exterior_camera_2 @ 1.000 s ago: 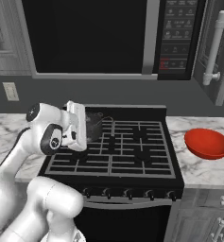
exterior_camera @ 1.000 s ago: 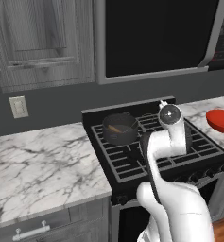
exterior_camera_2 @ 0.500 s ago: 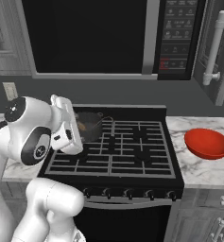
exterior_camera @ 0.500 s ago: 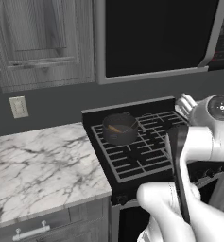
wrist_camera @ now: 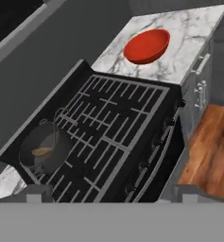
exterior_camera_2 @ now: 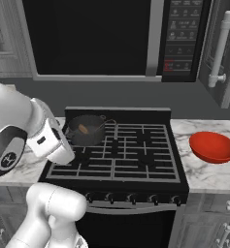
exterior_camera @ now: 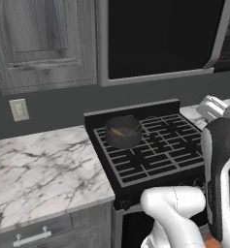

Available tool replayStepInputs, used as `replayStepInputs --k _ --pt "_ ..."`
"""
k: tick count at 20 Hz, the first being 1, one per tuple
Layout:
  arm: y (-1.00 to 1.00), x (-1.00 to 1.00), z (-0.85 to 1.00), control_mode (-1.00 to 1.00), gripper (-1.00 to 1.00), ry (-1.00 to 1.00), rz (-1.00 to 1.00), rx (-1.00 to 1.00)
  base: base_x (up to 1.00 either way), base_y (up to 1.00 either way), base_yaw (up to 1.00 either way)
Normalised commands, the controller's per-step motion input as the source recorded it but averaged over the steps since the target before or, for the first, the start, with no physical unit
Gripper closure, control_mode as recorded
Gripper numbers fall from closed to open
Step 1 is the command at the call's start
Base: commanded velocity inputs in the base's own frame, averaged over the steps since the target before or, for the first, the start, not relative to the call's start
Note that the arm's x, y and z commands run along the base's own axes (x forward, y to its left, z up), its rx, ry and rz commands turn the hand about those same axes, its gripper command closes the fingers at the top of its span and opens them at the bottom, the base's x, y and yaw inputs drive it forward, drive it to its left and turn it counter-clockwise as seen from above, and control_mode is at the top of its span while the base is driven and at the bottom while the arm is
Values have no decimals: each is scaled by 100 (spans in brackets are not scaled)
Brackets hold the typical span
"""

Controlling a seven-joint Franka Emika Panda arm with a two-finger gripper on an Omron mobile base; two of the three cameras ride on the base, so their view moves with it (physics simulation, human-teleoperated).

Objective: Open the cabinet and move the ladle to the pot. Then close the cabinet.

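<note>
One step is remaining, by the look of it: the ladle [exterior_camera: 118, 131] is already lying inside the pot [exterior_camera: 123, 131] on the stove's [exterior_camera_2: 136, 160] back-left burner, so closing the cabinet is what is left. The pincer [wrist_camera: 111, 191] is standing wide and empty, looking down over the stove and the red bowl [wrist_camera: 147, 46] on the bench [wrist_camera: 189, 28]. The cabinet [exterior_camera: 36, 43] is hanging up right of the microwave [exterior_camera: 160, 36], its door swung out.

To close it well: swinging the arm up and right, clear of the pot, then pushing flat on the door's outer face near its free edge, slowly, until flush.

Against the earlier frames, the arm is lifting and swinging off to the right of the left base view, away from the pot; pot, ladle and bowl are staying put.
</note>
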Motion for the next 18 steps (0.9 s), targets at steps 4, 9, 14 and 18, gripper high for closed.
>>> replayStepInputs --k 4,9,14,18 --pt "4 -53 0 -100 -100 -25 25 -23 0 0 0" --pt "1 -17 15 -100 -100 -31 10 -17 0 0 0" --pt "12 -5 46 -100 -100 -27 3 -16 0 0 0" --pt "13 -10 57 -100 -100 -19 0 -15 0 0 0"
